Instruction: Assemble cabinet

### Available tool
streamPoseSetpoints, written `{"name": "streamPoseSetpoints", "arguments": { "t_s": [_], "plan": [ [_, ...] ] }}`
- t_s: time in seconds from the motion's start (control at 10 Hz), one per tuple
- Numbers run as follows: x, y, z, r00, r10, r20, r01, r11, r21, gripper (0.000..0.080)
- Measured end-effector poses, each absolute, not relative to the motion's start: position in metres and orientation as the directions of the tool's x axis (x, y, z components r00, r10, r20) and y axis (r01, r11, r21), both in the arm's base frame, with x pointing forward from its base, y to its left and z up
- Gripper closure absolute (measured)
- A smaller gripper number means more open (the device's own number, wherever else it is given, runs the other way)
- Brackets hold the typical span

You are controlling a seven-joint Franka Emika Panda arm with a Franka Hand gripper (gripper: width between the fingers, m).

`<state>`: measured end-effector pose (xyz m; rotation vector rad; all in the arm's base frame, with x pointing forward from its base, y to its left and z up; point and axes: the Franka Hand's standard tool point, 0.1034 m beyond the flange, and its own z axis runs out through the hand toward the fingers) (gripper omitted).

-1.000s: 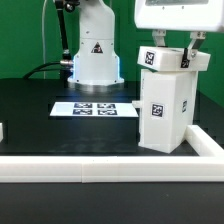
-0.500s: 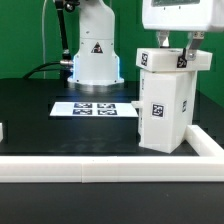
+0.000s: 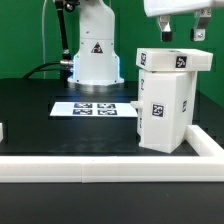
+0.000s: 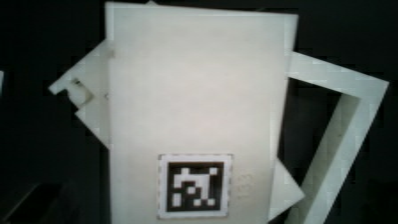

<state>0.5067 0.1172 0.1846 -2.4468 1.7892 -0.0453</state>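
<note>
The white cabinet body (image 3: pixel 165 115) stands upright on the black table at the exterior view's right, with tags on its front. A white top panel (image 3: pixel 172 62) with tags lies across its top. My gripper (image 3: pixel 182 36) hangs just above that panel, its two fingers (image 3: pixel 165 30) apart with nothing between them. In the wrist view I look straight down on the top panel (image 4: pixel 196 90) and its tag (image 4: pixel 194 185), with cabinet walls (image 4: pixel 347 120) showing beside it. One of my dark fingertips shows at the lower left in that view.
The marker board (image 3: pixel 95 108) lies flat in front of the robot base (image 3: pixel 93 55). A long low white border rail (image 3: pixel 100 168) runs along the table's near edge and turns back at the right (image 3: pixel 205 142). A small white piece (image 3: pixel 2 130) sits at the left edge.
My gripper has risen from around the cabinet's top panel to above it and now holds nothing. The panel stays on the cabinet body.
</note>
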Motion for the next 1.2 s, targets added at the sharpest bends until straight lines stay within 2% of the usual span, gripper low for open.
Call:
{"name": "streamPoseSetpoints", "arguments": {
  "t_s": [0.3, 0.4, 0.7, 1.2],
  "plan": [
    [0.507, 0.117, 0.182, 0.326, -0.945, -0.036, -0.942, -0.321, -0.102, 0.0002],
    [0.513, 0.115, 0.186, 0.409, -0.912, 0.0, -0.91, -0.408, -0.072, 0.0002],
    [0.518, 0.12, 0.187, 0.77, -0.637, 0.047, -0.634, -0.771, -0.062, 0.0002],
    [0.519, 0.12, 0.187, 0.948, -0.311, 0.065, -0.309, -0.95, -0.044, 0.0002]
  ]
}}
